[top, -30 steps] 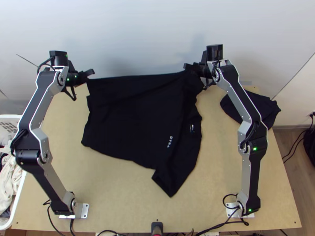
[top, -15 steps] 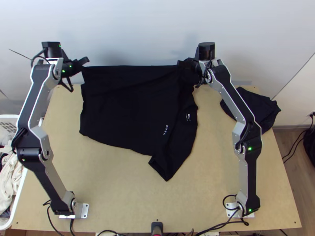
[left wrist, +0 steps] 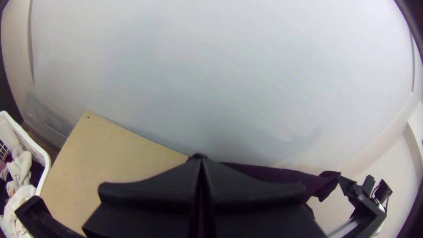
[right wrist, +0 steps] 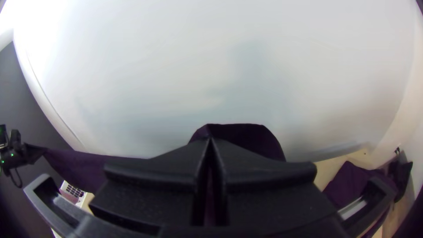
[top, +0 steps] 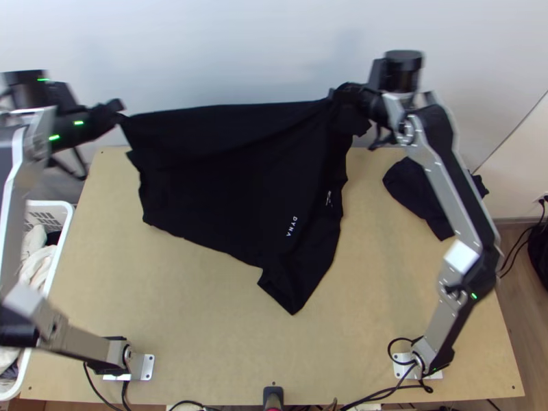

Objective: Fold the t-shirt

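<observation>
"DYNA" on black t-shirt, neck label unreadable

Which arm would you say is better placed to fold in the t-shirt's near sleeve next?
The right, I'd judge: its claw grips the t-shirt nearer the near sleeve, while the left claw holds the far-left corner, farther off. Either would probably need to release first.

Your light wooden table carries the near part of the black t-shirt, and a bunched dark cloth toward its far right corner.

The 2 arms have silver-grey links, black joints.
</observation>
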Controlling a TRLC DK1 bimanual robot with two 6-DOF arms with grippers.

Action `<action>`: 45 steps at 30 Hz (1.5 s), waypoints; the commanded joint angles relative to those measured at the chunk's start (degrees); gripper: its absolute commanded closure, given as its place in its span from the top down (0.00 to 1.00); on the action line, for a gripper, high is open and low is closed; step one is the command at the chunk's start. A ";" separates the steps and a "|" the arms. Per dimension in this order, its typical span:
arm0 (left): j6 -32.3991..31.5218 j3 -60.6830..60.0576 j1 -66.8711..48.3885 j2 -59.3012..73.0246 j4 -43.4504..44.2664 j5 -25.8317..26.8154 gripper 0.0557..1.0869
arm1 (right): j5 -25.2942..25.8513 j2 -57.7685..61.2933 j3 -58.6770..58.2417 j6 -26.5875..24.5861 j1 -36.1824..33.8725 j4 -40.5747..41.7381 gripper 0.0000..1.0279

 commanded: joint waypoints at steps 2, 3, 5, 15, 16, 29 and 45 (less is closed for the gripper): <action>0.01 -0.57 3.69 -17.29 -2.79 8.50 0.04 | -1.65 -13.61 -0.54 -0.94 0.45 -5.56 0.03; 0.36 -0.48 3.69 -18.87 -3.14 8.85 0.04 | -2.17 -15.19 -0.19 -1.64 0.45 -6.44 0.03; 0.54 -0.57 3.69 -22.12 -3.23 9.82 0.04 | -3.14 -18.53 -0.10 -2.52 0.71 -8.20 0.03; 5.28 0.66 0.17 -37.24 -4.46 12.01 0.04 | -8.06 -35.58 -1.42 -7.27 3.53 -19.36 0.03; 5.90 0.66 0.26 -38.56 -4.46 12.01 0.04 | -8.06 -36.98 -1.42 -7.53 3.53 -21.12 0.03; 10.55 8.13 0.26 -46.12 -6.39 12.10 0.04 | -6.31 -48.06 5.61 -9.38 1.07 -35.79 0.03; 6.16 -6.81 3.51 -48.40 -11.49 12.98 0.04 | -13.16 -51.93 -4.14 -4.19 -1.04 -42.56 0.03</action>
